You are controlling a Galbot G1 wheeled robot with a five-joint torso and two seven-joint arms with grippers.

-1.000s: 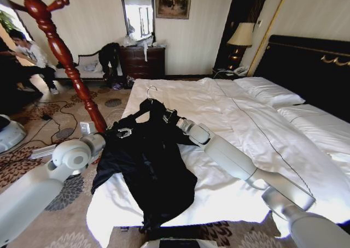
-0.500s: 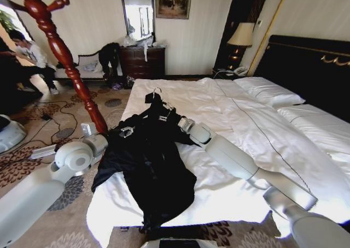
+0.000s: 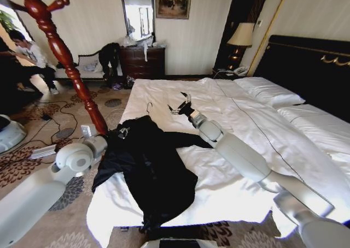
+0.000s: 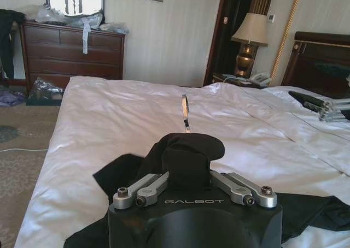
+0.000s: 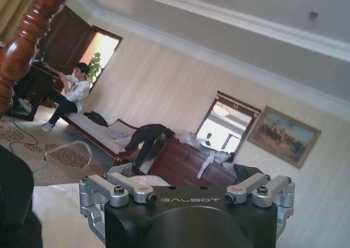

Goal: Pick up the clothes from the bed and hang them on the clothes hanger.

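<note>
White bed (image 3: 257, 128) spans the bedroom, black headboard at its far right. Clothes (image 3: 147, 166), one long black garment, lie flat on the near-left part of the bed, lower end draped over the foot edge. Clothes hanger (image 3: 60, 51), red-brown wooden stand, rises from the carpet left of the bed, close to the garment. Left hand (image 4: 188, 171) sits at the garment's upper edge, fingers clamped on a bunched fold of black fabric. Right hand (image 3: 180, 103) hovers over bare sheet just past the collar, fingers apart, gripping nothing.
</note>
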